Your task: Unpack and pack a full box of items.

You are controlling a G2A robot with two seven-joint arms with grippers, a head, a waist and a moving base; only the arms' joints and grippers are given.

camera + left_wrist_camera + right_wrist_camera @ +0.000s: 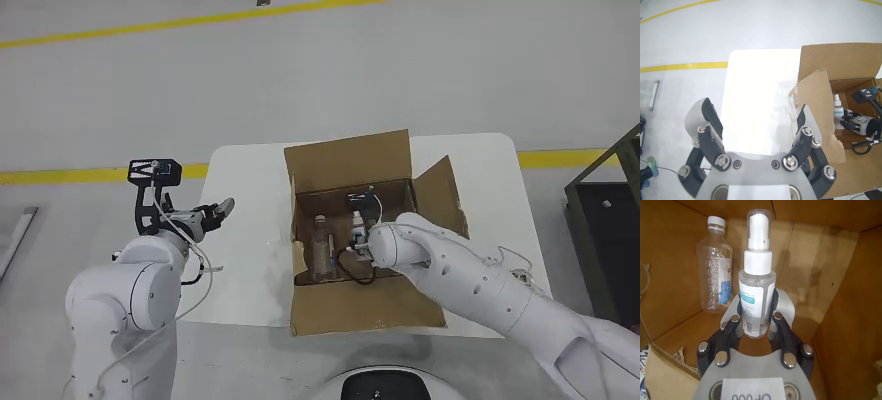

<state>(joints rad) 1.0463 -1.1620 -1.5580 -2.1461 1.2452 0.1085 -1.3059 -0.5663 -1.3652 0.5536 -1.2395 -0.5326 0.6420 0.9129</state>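
Cardboard box (pixel 360 300): open-topped on white table (pixel 250 200), flaps spread
Spray bottle (pixel 756 291): inside box; long axis alongside plastic bottle's, capped nozzle toward box's far wall; touching box floor or not, cannot tell
Right gripper (pixel 757 301): inside box, clamped on spray bottle's lower body
Plastic bottle (pixel 713 275): lying on box floor, white cap toward box's far wall
Left gripper (pixel 755 106): outside box on its left, spread wide, holding nothing

Pale grey smooth floor (pixel 400 70) crossed by two yellow painted lines (pixel 60 175), with a white round-cornered surface (pixel 250 230) and a dark metal-framed rack (pixel 605 240) beside its right end.
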